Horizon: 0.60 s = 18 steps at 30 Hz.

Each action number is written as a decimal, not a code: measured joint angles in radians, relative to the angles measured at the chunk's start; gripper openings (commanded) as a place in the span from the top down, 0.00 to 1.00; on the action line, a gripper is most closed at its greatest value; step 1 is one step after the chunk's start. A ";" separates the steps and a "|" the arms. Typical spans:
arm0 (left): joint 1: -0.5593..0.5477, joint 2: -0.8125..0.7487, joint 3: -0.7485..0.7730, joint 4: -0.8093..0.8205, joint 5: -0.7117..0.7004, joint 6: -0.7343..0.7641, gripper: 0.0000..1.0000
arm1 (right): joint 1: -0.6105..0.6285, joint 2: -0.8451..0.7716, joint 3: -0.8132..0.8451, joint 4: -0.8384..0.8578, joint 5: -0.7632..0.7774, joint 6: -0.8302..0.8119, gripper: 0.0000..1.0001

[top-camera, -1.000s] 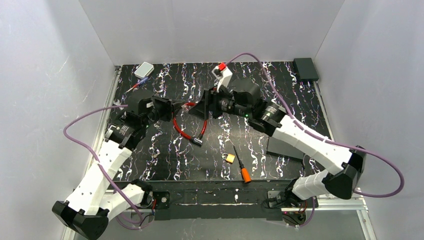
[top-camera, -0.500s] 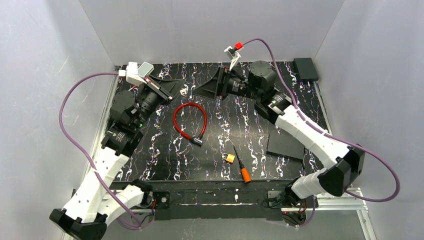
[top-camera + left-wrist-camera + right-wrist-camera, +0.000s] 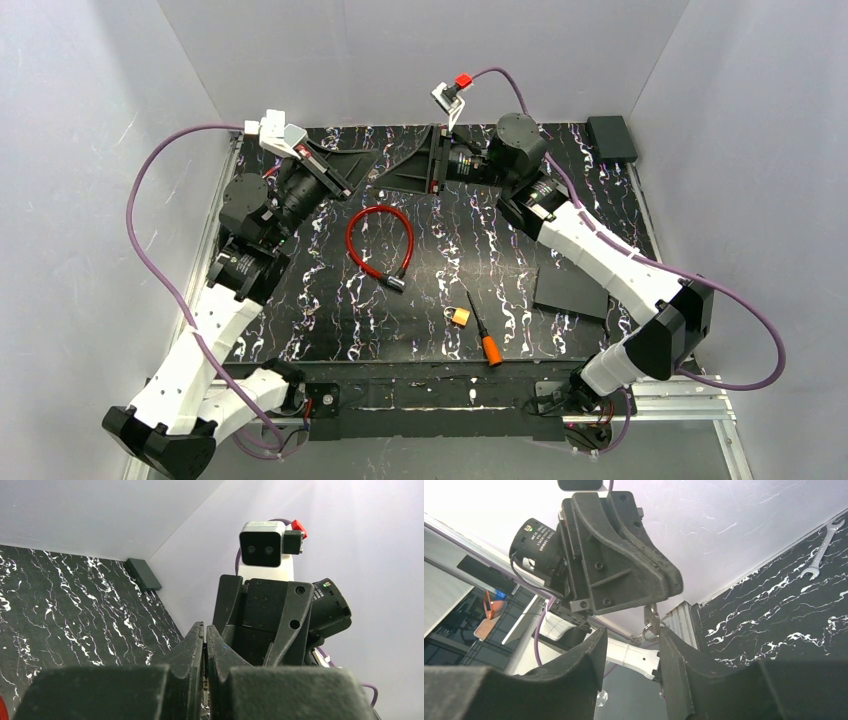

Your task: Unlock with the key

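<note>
My left gripper (image 3: 368, 158) is raised above the back of the mat and shut on the key. The small silvery key (image 3: 651, 616) hangs below its closed fingers with a ring under it. In the left wrist view only a sliver of the key (image 3: 204, 690) shows between the pressed fingers (image 3: 195, 645). My right gripper (image 3: 388, 178) is open and empty, raised and facing the left gripper (image 3: 624, 555) tip to tip. The key hangs just above the right gripper's gap (image 3: 631, 635), next to one finger. The small brass padlock (image 3: 459, 316) lies on the mat near the front.
A red cable lock (image 3: 378, 240) lies looped mid-mat. An orange-handled screwdriver (image 3: 482, 332) lies beside the padlock. A black wedge (image 3: 572, 292) sits at the right and a black box (image 3: 611, 137) at the back right corner. A wrench (image 3: 821, 555) lies at the left edge.
Both grippers have risen from beside the red cable lock and moved toward the back of the mat. In the last half second their tips have drawn closer together.
</note>
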<state>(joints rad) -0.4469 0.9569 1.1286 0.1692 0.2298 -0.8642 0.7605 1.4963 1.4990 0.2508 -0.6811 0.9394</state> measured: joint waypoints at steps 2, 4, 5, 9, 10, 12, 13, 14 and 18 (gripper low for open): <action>0.000 0.007 0.000 0.006 0.000 -0.002 1.00 | 0.000 0.003 0.001 0.014 -0.005 0.007 0.55; 0.000 0.011 0.000 0.012 -0.001 -0.003 1.00 | 0.000 0.011 0.002 0.021 -0.006 0.013 0.58; 0.000 0.013 0.000 0.013 -0.001 -0.003 1.00 | 0.000 0.017 0.004 0.026 -0.007 0.018 0.61; 0.000 0.026 0.000 0.019 0.000 -0.003 1.00 | 0.000 0.040 0.005 0.037 -0.007 0.029 0.70; 0.000 0.030 0.000 0.019 0.000 -0.003 1.00 | 0.000 0.044 0.005 0.037 -0.005 0.030 0.71; 0.000 0.035 0.000 0.025 0.000 -0.007 1.00 | 0.000 0.046 0.005 0.035 0.002 0.031 0.72; 0.000 0.035 0.000 0.027 0.000 -0.009 1.00 | 0.000 0.046 0.005 0.035 0.003 0.031 0.73; 0.000 0.035 0.000 0.029 0.000 -0.010 1.00 | 0.000 0.046 0.005 0.036 0.007 0.030 0.75; 0.000 0.035 0.000 0.039 -0.001 -0.012 1.00 | 0.000 0.046 0.004 0.038 0.024 0.030 0.84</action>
<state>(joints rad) -0.4469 0.9920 1.1286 0.2077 0.2291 -0.8764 0.7605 1.5425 1.5032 0.2890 -0.6571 0.9691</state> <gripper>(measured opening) 0.014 0.227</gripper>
